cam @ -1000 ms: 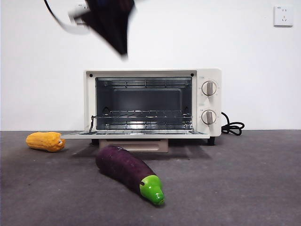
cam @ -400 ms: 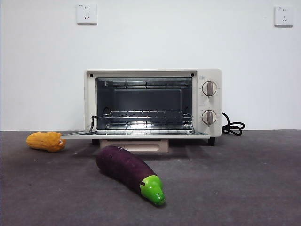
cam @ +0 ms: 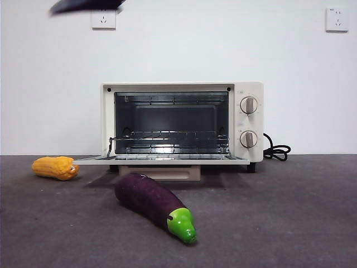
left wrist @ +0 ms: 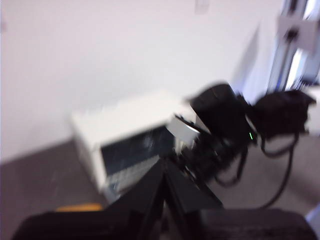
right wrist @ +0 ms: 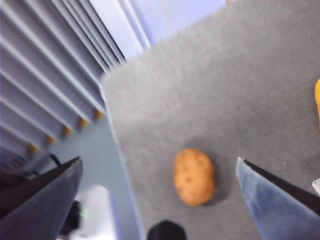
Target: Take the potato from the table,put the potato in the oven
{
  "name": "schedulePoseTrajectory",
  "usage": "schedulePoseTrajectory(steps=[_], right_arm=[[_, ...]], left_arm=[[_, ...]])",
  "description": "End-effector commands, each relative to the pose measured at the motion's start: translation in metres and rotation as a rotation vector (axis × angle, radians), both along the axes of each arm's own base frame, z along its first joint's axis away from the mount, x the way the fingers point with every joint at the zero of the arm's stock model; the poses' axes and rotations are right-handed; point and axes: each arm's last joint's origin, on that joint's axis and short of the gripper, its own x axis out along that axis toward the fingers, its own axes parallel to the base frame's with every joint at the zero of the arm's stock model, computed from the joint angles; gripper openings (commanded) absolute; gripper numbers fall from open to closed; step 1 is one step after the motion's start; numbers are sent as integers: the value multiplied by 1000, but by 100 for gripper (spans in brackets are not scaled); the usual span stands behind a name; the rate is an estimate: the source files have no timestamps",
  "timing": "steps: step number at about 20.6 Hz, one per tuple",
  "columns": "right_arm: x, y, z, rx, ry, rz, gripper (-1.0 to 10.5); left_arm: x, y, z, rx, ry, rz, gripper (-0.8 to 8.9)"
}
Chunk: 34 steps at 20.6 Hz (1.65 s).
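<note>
The table [cam: 290, 223] carried the oven [cam: 181, 125], door down. The potato [right wrist: 194, 176] lay on the table below the right gripper [right wrist: 160, 200], jaws spread wide. The left gripper's [left wrist: 165, 170] jaws met, empty.

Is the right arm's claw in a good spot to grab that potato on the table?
That can't be told for sure. In the right wrist view the potato lies alone on the table, between the open jaws of the right gripper, with nothing covering it or crowding it. How far above it the gripper hangs is unclear.
</note>
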Motion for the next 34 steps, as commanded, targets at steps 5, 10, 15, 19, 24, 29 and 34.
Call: schedulePoseTrajectory(steps=[5, 10, 15, 19, 24, 29, 34], right_arm=[[19, 57, -46, -139, -134, 91, 630], [21, 91, -110, -236, -95, 160, 630], [8, 114, -150, -301, -181, 209, 630], [9, 121, -174, -326, -186, 201, 630], [12, 125, -201, -372, -168, 187, 629], [13, 125, -208, -391, -167, 151, 369], [13, 123, -201, -400, -112, 113, 62]], left_arm=[[-5, 6, -3, 18, 50, 59, -6], [-7, 7, -4, 15, 46, 59, -6], [-7, 7, -4, 32, 36, 59, -6], [-8, 7, -4, 35, 32, 57, -5], [-8, 7, -4, 48, 25, 54, -5], [-8, 8, -4, 59, 17, 56, -5], [-8, 9, -4, 83, 3, 98, -5]])
